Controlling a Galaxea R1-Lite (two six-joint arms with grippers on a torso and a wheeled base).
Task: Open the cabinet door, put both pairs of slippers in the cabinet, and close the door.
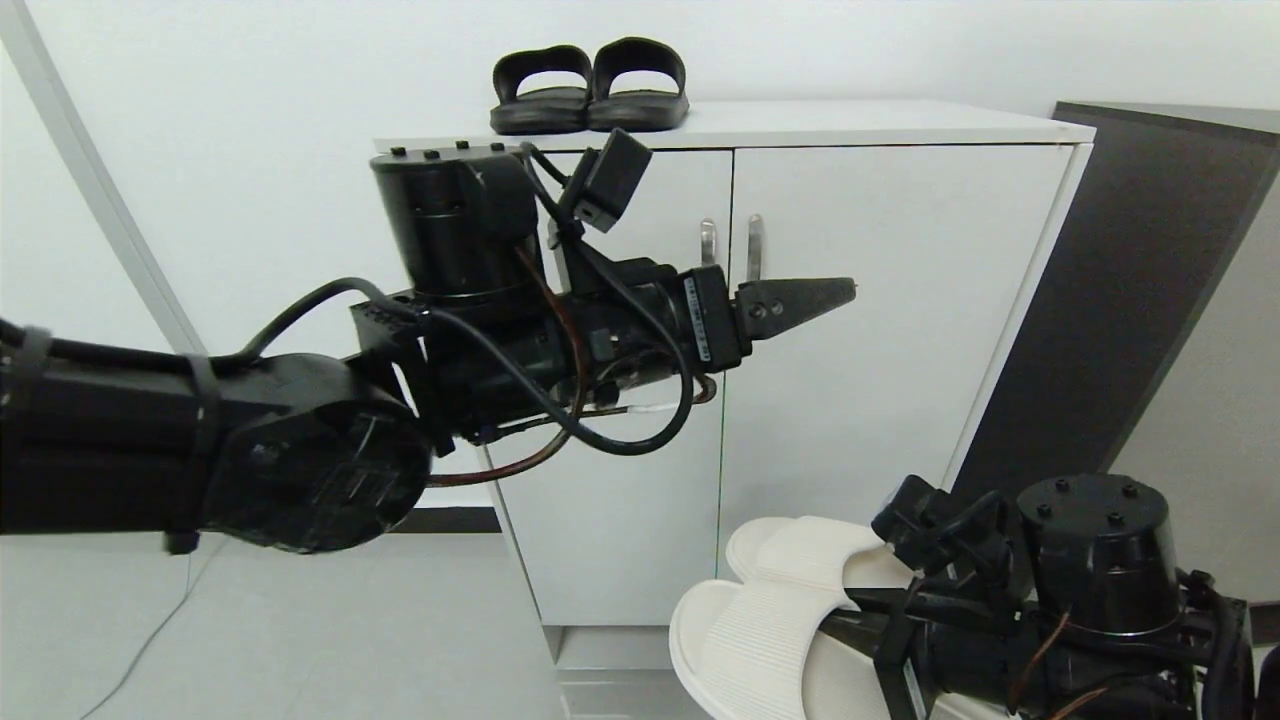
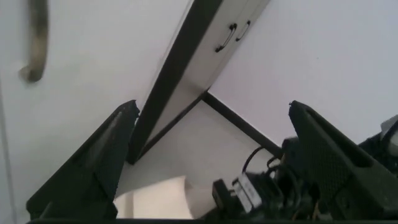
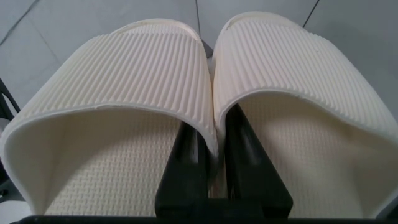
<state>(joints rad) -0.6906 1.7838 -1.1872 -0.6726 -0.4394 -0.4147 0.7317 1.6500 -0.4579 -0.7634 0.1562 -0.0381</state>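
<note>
**A:** What is the room looking like?

**B:** A white cabinet [image 1: 880, 400] is standing on a grey floor [image 1: 300, 640] against a white wall [image 1: 250, 150]. Both doors are shut, with two metal handles [image 1: 755, 245] flanking the middle seam.

**A:** And the slippers?

**B:** The black slippers [image 1: 590, 90] are sitting on the cabinet's top, toward its left edge. The right gripper [image 3: 214, 162] is pinching the ribbed cream slippers [image 1: 760, 620] together, low before the right door. The left gripper [image 1: 840, 292] is hovering by the handles, jaws spread.

Left arm [image 1: 300, 450]: glossy black, rounded joints
Cables [image 1: 610, 450]: black and reddish-brown loops
Joint cap [image 1: 450, 220]: cylindrical, screw-studded
Left gripper [image 1: 840, 292]: black, tapered
</note>
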